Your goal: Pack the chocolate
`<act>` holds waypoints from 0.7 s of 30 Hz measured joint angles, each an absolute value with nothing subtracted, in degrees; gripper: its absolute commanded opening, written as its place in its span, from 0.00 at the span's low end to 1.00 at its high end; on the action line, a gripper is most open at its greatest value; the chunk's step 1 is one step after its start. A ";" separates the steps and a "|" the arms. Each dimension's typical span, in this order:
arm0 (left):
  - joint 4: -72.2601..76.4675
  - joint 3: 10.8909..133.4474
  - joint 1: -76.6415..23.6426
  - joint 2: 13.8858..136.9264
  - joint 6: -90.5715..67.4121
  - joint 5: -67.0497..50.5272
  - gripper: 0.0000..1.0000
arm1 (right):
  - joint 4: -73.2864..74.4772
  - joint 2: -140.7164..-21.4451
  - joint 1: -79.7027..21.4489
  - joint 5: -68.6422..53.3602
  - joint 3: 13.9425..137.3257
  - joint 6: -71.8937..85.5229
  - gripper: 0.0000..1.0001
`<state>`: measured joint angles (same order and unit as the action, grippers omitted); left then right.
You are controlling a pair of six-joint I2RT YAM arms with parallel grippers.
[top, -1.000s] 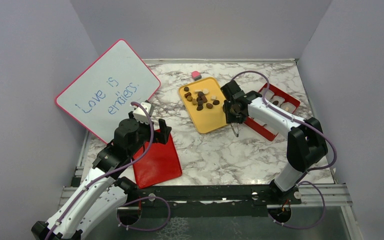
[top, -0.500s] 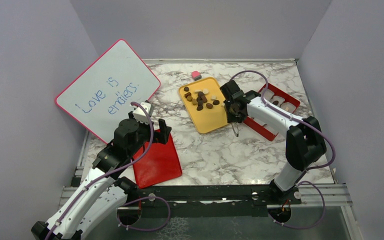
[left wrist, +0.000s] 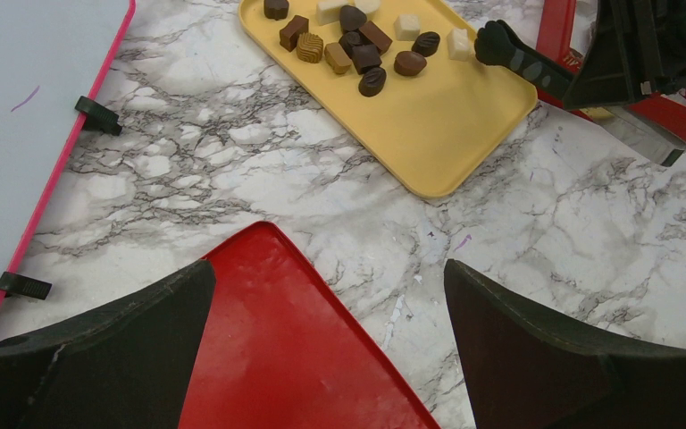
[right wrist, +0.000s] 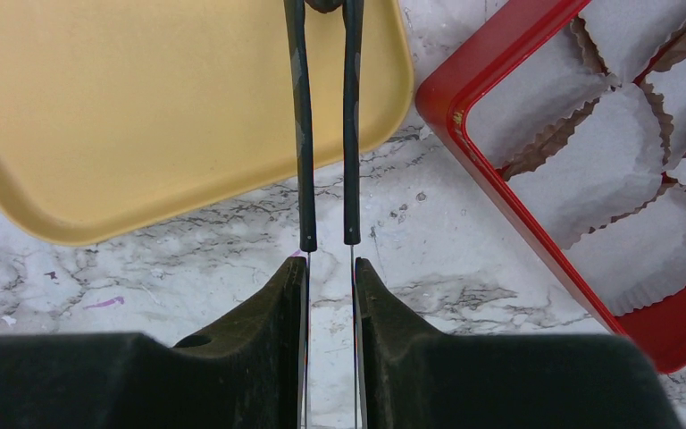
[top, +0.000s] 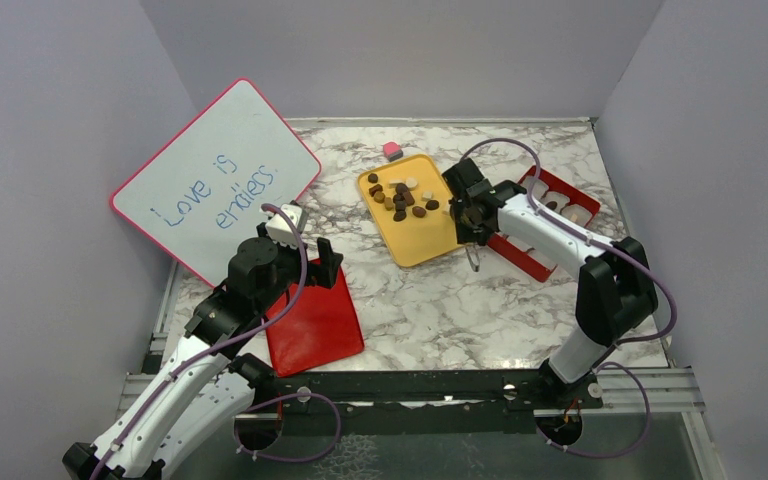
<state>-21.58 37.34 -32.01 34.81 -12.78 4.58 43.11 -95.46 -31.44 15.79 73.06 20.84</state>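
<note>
**Top external view: tongs at the heap, cups waiting**

The chocolate [top: 400,198] lies in a loose heap at the far end of the yellow tray [top: 425,245], with dark, brown and cream pieces mixed together. The tongs [right wrist: 302,134] reach in from the tray's right side. Their black tips are at the heap's edge, next to a cream piece, and I cannot tell whether anything is pinched. The right tool [right wrist: 329,273] is squeezed nearly closed on the tongs' two arms. Just beside the tray sits the red box [right wrist: 464,116], and most of the paper cups [right wrist: 607,170] I can see are unfilled. The left tool [left wrist: 329,273] hangs wide open over a red lid [left wrist: 277,357] on the desk [left wrist: 232,161], holding nothing.

To my eye the step is picking a single piece. It wants a gentle press with the piece square between the tips. Then lift it straight up so the neighbours aren't dragged, and carry it the short way to a cup.
</note>
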 measured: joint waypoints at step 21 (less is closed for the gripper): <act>-21.58 37.34 -32.01 34.81 -12.80 4.58 0.99 | 45.30 -83.90 -30.09 20.05 77.17 19.42 0.25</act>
<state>-21.58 37.34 -32.01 34.81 -12.80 4.58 45.30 -83.90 -30.09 20.05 77.17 19.42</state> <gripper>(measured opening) 0.990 0.258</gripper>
